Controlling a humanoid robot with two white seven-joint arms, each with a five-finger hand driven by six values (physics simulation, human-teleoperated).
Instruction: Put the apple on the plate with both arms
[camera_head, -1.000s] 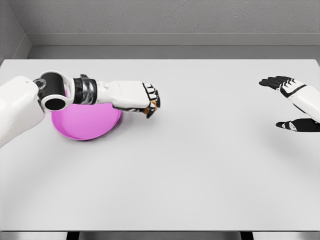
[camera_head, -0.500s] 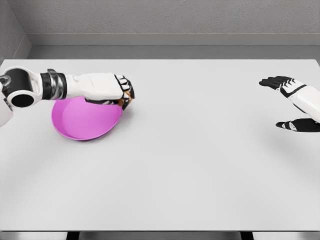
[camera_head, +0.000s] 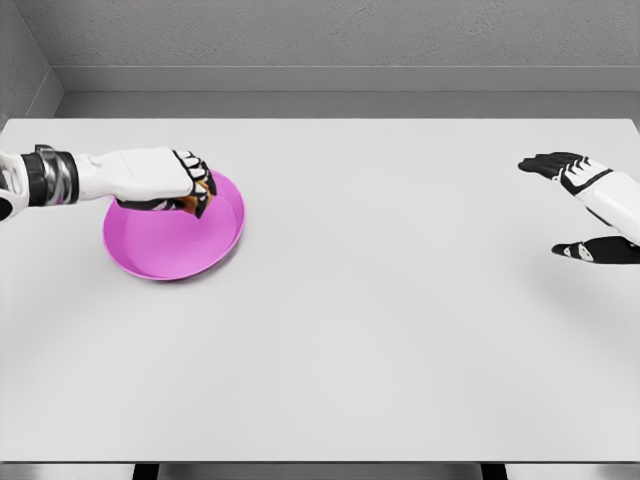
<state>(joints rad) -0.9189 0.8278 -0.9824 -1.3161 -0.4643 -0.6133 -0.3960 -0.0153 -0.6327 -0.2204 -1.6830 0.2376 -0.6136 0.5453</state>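
A round pink plate (camera_head: 175, 250) lies on the white table at the left. My left hand (camera_head: 190, 187) hovers over the plate's upper middle, fingers curled around the apple (camera_head: 198, 194), of which only an orange-brown sliver shows between the fingers. Whether the apple touches the plate cannot be told. My right hand (camera_head: 560, 166) floats at the far right above the table, fingers spread and holding nothing; its faint shadow (camera_head: 590, 251) lies on the table below it.
The white table (camera_head: 380, 320) stretches wide between the plate and the right hand. A grey wall runs along its far edge, and the front edge shows at the bottom.
My left hand has drawn back leftward with the apple, from just right of the plate to over the plate. The right arm has not moved.
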